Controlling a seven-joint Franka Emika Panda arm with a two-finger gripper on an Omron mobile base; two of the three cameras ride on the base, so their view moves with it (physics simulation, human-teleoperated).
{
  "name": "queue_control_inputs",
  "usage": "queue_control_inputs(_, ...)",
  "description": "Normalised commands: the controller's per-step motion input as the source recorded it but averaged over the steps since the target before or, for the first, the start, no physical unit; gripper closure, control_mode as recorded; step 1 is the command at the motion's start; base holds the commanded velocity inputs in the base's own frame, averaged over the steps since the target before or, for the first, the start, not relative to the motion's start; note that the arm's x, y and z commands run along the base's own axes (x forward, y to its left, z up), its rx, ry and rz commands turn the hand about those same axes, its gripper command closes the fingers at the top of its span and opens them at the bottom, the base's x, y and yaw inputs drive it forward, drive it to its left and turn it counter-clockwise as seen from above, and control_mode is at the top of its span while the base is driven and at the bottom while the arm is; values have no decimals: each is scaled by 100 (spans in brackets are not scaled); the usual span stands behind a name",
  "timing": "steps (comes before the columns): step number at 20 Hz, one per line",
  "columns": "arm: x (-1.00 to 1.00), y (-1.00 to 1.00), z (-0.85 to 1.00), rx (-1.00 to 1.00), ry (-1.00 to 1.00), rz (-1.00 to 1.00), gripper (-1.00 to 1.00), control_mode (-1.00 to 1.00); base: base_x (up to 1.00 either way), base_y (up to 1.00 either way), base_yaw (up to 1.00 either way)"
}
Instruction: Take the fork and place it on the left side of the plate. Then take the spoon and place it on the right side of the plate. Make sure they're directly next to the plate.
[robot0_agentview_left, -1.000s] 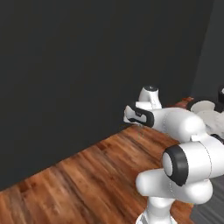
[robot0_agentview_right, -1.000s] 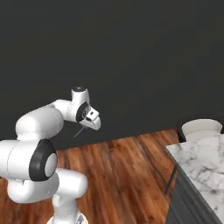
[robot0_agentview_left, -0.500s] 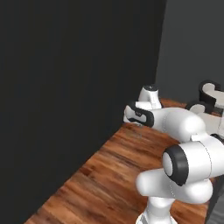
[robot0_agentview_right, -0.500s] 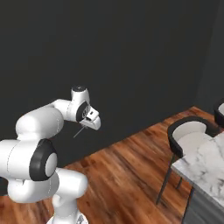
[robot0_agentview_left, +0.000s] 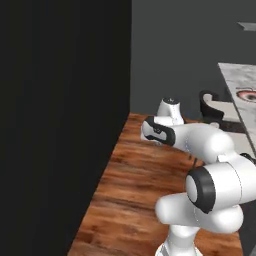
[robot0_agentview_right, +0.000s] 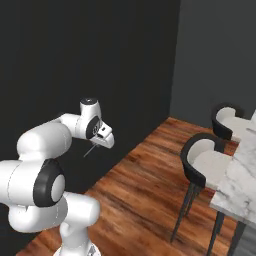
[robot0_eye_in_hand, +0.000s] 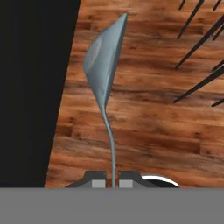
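Wood floor lies beneath the hand pinching the spoon.

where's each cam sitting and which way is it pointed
Left base view: behind the arm's left, facing forward over the wood floor to the marble counter, where the plate lies; arm at lower right.
Right base view: behind its right, facing the dark wall and chairs; arm at lower left.
Hand view: on the hand, facing the floor along the gripper, shut on the spoon.
Both base views share arm, floor and chairs.
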Motion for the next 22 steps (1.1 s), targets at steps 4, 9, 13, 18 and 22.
queue_control_inputs(4,0,0,0,0,0,0,100,100,90,44,-59)
queue_control_inputs(9,0,0,0,0,0,0,100,100,86,35,-60)
queue_control_inputs(13,0,0,0,0,0,0,100,100,94,58,-57)
queue_control_inputs(18,0,0,0,0,0,0,100,100,95,63,-56)
queue_control_inputs(22,0,0,0,0,0,0,100,100,82,69,-60)
